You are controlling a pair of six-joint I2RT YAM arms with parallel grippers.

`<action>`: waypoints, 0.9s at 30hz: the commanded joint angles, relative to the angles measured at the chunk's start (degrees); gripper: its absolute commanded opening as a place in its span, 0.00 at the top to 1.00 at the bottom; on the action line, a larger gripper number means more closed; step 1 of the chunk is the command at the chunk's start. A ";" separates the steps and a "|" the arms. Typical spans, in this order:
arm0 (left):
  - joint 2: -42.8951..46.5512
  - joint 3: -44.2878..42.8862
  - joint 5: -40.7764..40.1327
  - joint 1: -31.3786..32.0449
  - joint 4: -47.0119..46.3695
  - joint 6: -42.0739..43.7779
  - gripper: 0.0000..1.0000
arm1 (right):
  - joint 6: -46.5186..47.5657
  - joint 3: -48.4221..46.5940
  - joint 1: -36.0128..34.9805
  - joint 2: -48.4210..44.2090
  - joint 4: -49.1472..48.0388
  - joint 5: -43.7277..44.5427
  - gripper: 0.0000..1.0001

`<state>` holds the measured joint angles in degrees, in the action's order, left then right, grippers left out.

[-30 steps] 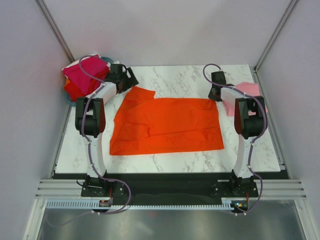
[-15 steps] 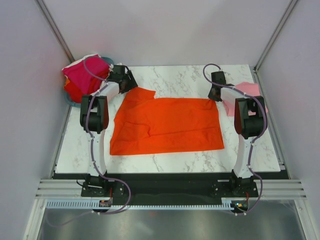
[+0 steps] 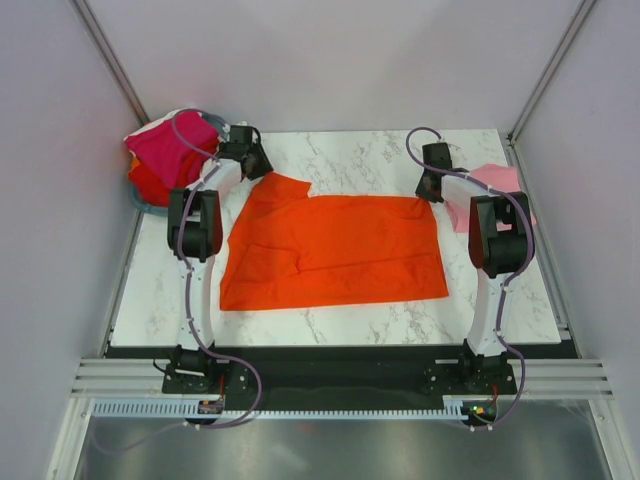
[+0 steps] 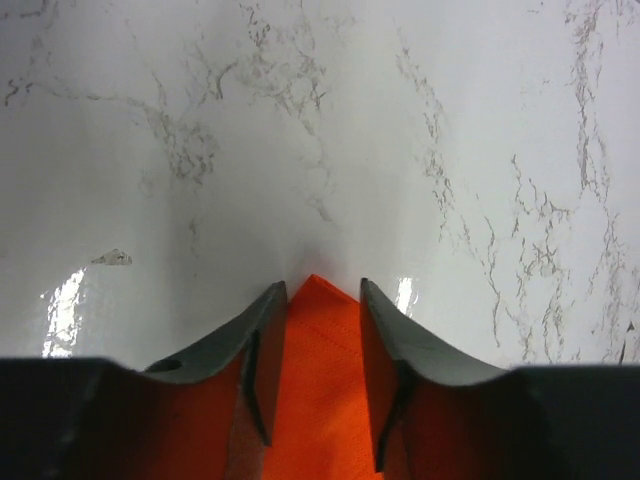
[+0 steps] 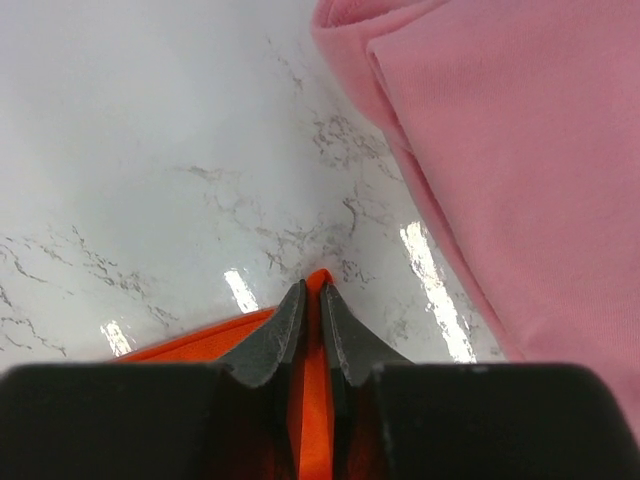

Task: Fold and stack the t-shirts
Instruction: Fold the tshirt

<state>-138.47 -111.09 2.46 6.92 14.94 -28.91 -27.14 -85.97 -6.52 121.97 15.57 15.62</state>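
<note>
An orange-red t-shirt [image 3: 335, 250] lies spread flat on the marble table, one sleeve reaching toward the far left. My left gripper [image 3: 260, 166] is at that far-left tip; in the left wrist view its jaws [image 4: 323, 292] stand apart on either side of the cloth's pointed corner [image 4: 320, 340], which lies flat between them. At the shirt's far-right corner my right gripper [image 3: 428, 190] has its jaws [image 5: 313, 292] pinched on a thin upright fold of orange cloth [image 5: 316, 400]. A light pink t-shirt [image 5: 520, 150] lies just right of it.
A teal basket [image 3: 140, 200] at the far left corner holds a pile of magenta, red and white shirts [image 3: 170, 145]. The pink t-shirt [image 3: 495, 180] rests by the table's right edge. Grey walls enclose the table on three sides.
The left arm has swung its elbow right and settled on the sleeve tip while its jaws narrowed a lot. The right jaws closed slightly; the shirt has not moved.
</note>
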 commanded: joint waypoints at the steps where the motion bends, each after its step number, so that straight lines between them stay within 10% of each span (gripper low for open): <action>1: -1.80 -2.90 1.32 -0.15 1.93 0.08 0.61 | 0.07 0.37 0.11 -1.21 -1.16 -1.11 0.86; 9: -3.91 -6.07 4.31 -0.15 2.37 0.08 0.98 | -0.11 1.07 0.20 -2.26 -1.16 -2.52 0.99; 27: 12.52 9.39 5.19 -0.06 -6.41 -0.10 0.98 | -1.60 0.63 0.81 -6.66 0.69 -6.65 1.00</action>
<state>-133.32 -103.70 6.63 6.94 13.21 -29.12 -27.86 -85.19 -5.93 118.28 15.55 10.17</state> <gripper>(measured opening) 0.031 0.011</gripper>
